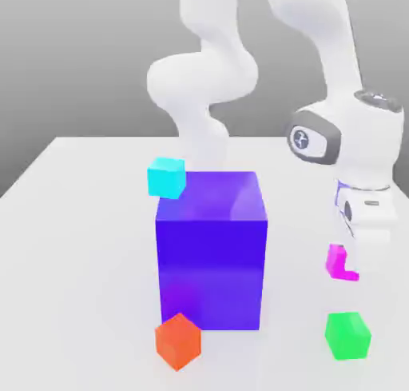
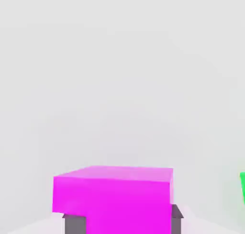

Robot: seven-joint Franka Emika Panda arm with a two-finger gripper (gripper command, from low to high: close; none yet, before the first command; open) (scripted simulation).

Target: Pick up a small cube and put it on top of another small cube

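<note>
The end effector (image 2: 123, 223) is gripping the pink cube (image 1: 342, 263) near the table's (image 1: 72, 245) edge. It should be lifting slowly, then lowering gently, centred over the green cube (image 1: 347, 335).

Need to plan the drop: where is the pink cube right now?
In the exterior view the pink cube sits between the gripper fingers on that view's right, behind the green cube and right of the big blue block.

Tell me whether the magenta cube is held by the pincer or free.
Held. The pincer's fingers flank the magenta cube on both sides, and it sits under the pincer in the exterior view.
</note>
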